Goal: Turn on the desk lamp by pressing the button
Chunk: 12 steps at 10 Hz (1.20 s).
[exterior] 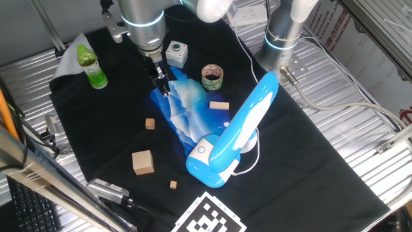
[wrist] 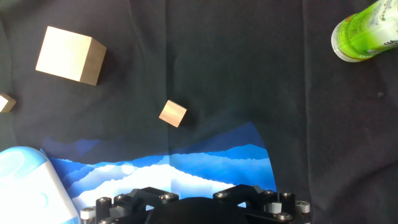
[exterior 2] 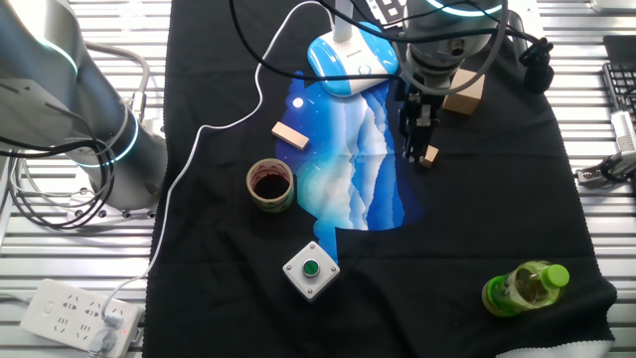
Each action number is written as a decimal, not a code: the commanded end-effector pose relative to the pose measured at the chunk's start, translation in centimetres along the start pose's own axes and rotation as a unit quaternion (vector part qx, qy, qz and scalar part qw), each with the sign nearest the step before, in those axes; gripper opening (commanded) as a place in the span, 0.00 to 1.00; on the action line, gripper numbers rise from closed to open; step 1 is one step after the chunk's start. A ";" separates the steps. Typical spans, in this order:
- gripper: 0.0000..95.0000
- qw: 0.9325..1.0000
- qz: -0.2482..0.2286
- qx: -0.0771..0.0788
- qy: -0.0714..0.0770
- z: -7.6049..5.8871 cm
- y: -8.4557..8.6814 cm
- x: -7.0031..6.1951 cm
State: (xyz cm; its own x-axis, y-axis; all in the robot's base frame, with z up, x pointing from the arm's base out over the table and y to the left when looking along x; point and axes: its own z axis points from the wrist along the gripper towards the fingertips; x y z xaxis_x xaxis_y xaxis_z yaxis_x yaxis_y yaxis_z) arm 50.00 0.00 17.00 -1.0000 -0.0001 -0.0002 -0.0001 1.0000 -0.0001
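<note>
The desk lamp (exterior: 241, 122) is glossy sky-blue and white. Its long arm stands raised up from its rounded base at the front of the black cloth. The button (exterior: 201, 150) is a small white disc with a ring on the base's left end. The lamp also shows at the top of the other fixed view (exterior 2: 348, 55) and at the lower left of the hand view (wrist: 25, 183). My gripper (exterior: 161, 82) hangs over the far edge of the blue-white patterned sheet (exterior: 187, 109), well away from the button. No view shows whether its fingertips have a gap.
A green push button on a grey box (exterior: 176, 51), a tape roll (exterior: 212, 76) and a green bottle (exterior: 92, 64) stand at the back. Wooden blocks lie around: a flat one (exterior: 219, 106), two small ones (exterior: 150, 123) and a large one (exterior: 143, 161).
</note>
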 end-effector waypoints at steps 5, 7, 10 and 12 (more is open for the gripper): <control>0.00 0.994 -0.105 0.001 -0.032 -0.1 0.0 0.0; 0.00 0.994 -0.105 0.001 -0.032 -0.1 0.1 0.1; 0.00 0.994 -0.106 0.001 -0.031 -0.2 0.1 0.1; 0.00 0.994 -0.107 0.001 -0.031 -0.3 0.1 0.1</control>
State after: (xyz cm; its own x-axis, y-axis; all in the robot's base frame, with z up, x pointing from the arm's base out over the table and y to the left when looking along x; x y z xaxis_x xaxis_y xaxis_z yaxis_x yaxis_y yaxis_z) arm 49.88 0.12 17.28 -0.9750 -0.2137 -0.0611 -0.2136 0.9769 -0.0079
